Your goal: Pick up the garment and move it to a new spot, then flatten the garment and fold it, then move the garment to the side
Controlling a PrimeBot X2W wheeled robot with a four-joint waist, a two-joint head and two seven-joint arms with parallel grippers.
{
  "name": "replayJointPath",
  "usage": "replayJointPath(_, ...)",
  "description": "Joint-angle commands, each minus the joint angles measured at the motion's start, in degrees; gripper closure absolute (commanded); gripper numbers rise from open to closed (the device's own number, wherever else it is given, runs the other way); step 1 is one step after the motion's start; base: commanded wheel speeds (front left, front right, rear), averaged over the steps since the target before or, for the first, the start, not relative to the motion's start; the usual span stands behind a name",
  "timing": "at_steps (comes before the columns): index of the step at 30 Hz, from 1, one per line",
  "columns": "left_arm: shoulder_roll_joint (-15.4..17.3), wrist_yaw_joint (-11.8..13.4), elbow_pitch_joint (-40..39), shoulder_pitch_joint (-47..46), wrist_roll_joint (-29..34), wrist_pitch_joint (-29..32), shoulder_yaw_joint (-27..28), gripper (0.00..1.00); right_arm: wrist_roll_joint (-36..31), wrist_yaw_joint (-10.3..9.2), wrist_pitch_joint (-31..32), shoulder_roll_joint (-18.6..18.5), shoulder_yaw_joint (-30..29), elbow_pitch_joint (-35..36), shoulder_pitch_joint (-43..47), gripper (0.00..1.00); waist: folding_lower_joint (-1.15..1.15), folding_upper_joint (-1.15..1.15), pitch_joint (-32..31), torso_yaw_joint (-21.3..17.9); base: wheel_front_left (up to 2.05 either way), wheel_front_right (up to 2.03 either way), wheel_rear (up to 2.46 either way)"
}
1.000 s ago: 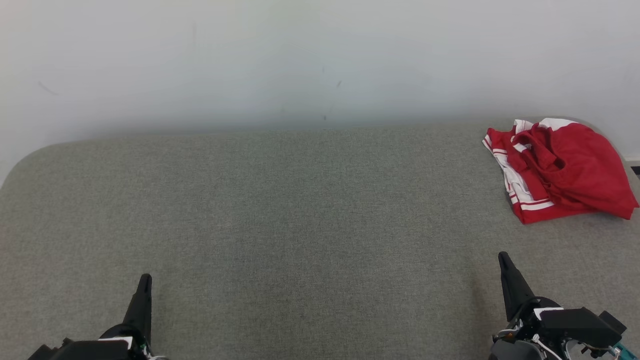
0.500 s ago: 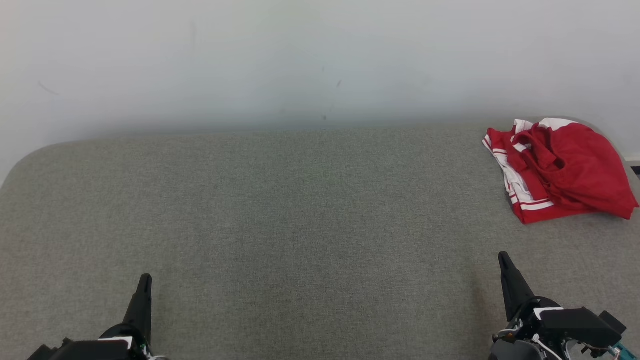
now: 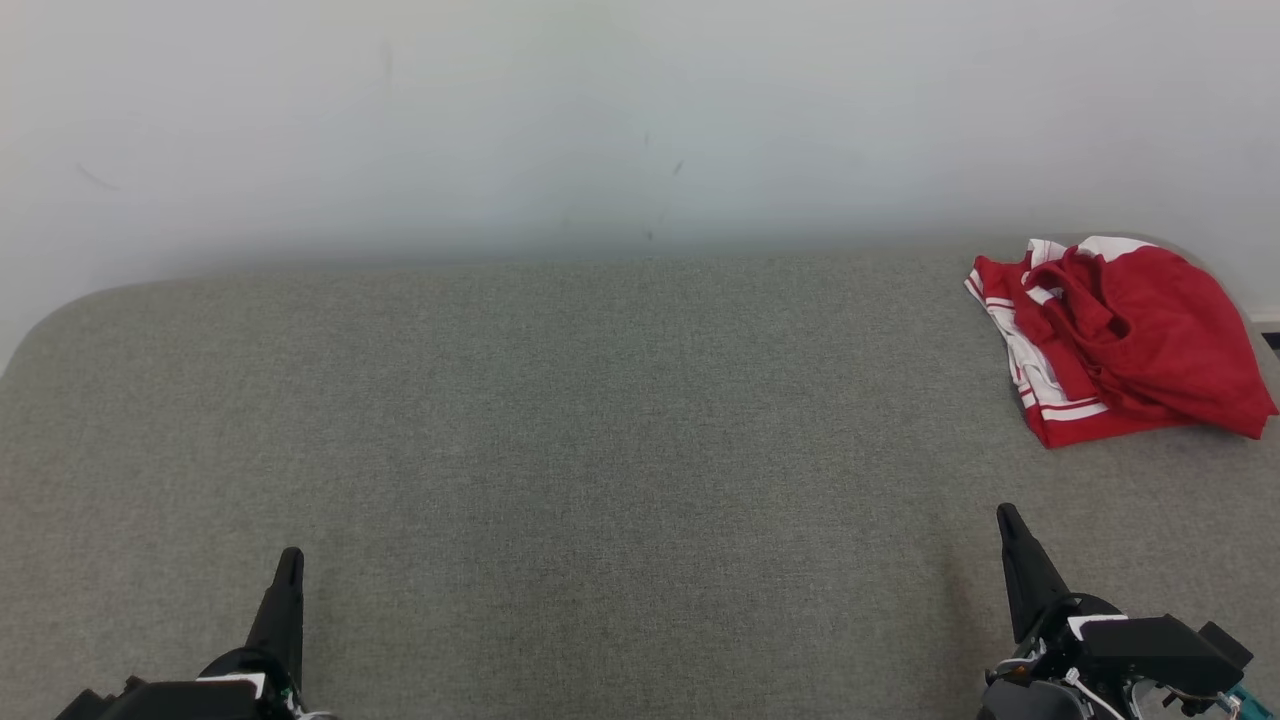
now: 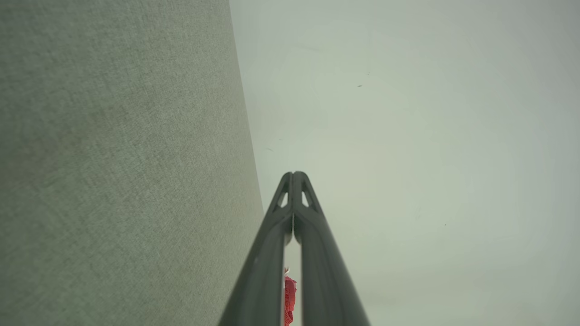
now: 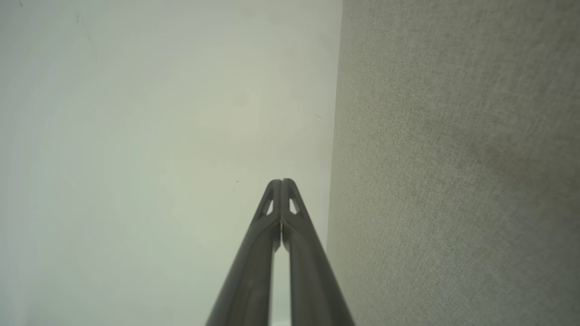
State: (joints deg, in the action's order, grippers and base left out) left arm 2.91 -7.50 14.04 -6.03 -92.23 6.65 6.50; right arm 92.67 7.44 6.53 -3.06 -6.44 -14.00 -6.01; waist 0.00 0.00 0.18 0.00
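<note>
The garment (image 3: 1120, 335) is red with white stripes and lies crumpled at the far right of the grey fabric surface (image 3: 600, 420), close to the wall. A sliver of the garment (image 4: 290, 294) peeks between the left fingers in the left wrist view. My left gripper (image 3: 289, 560) rests at the lower left, shut and empty, far from the garment. At the lower right my right gripper (image 3: 1006, 515) is shut too, holding nothing, a short way in front of the garment. Both wrist views show the fingertips pressed together: left gripper (image 4: 293, 174), right gripper (image 5: 281, 182).
A pale wall (image 3: 600, 120) rises directly behind the grey surface. The surface's far corners are rounded, and its right edge runs just past the garment. A wide stretch of bare fabric spreads between the two grippers.
</note>
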Motion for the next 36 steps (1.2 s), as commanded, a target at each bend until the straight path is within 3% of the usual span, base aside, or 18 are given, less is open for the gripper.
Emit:
replayJointPath(1,-0.1,-0.1,0.1,-0.5,-0.4,0.0,0.2,1.0,-0.3,0.08,0.1,0.1,-0.1,0.0,-0.5,1.0,0.0,0.0,0.0,0.0,0.0,0.0,0.0)
replayJointPath(36,-0.1,-0.1,0.0,-0.5,-0.4,0.0,0.2,1.0,-0.4,0.08,0.1,0.2,-0.1,0.0,-0.5,1.0,0.0,0.0,0.0,0.0,0.0,0.0,0.0)
